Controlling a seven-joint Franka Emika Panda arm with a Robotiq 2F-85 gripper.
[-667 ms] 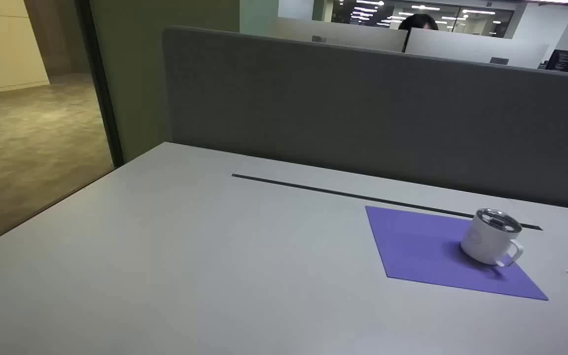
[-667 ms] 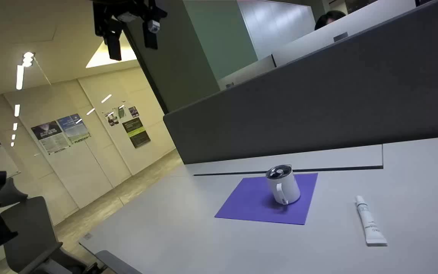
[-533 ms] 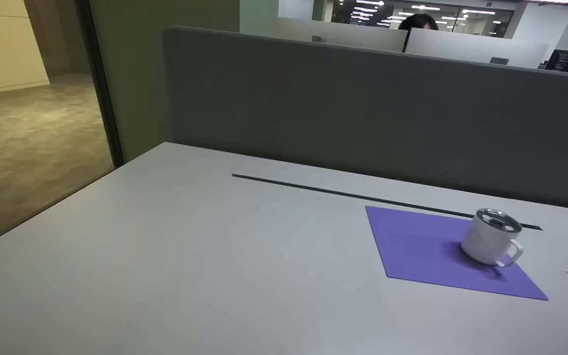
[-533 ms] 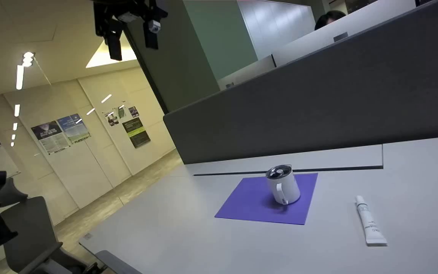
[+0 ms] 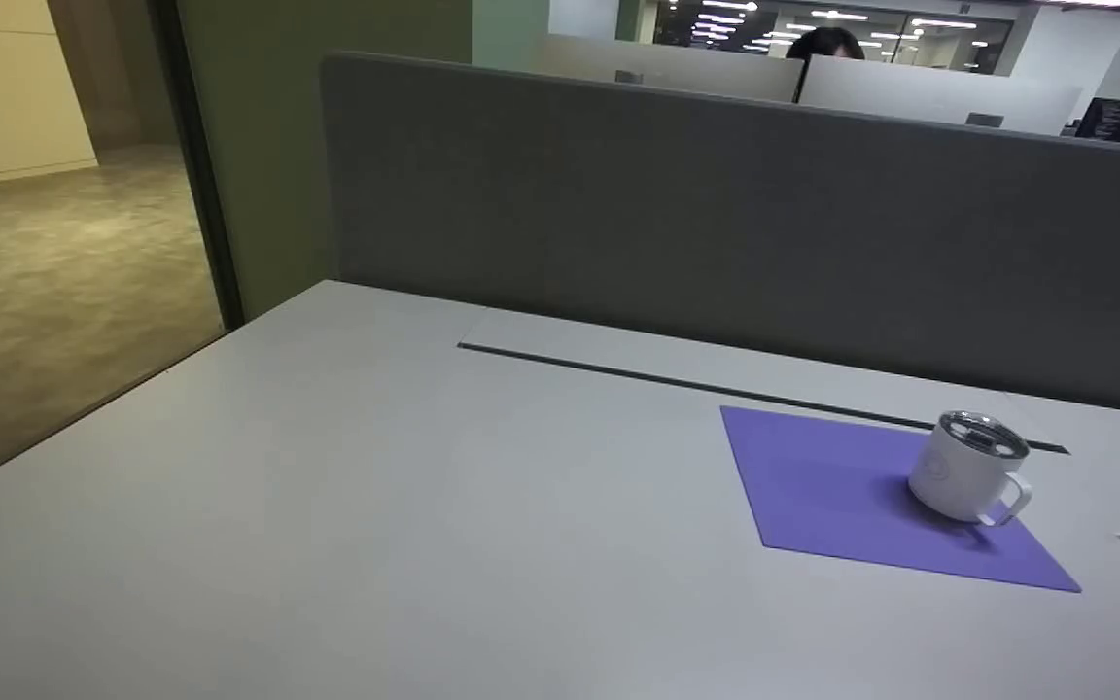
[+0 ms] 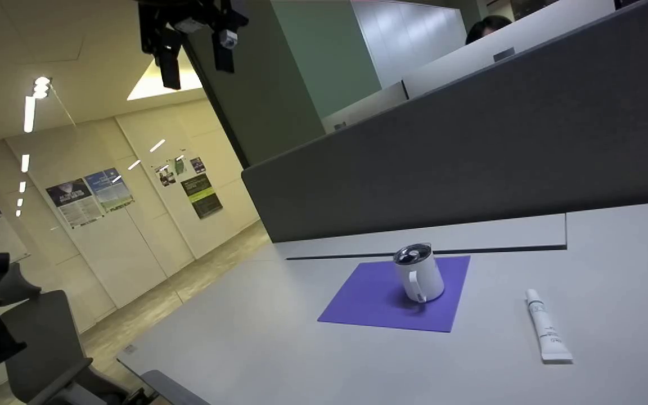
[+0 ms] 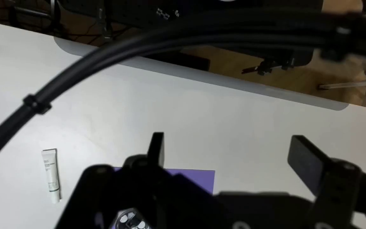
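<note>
End effector [image 6: 197,77], empty, jaws apart, hangs high; in an exterior view the lidded mug [image 6: 425,275] stands below, to its right.

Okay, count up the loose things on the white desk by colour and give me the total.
White: 2, the lidded mug and the tube
Purple: 1, the mat under the mug
Total: 3
</note>
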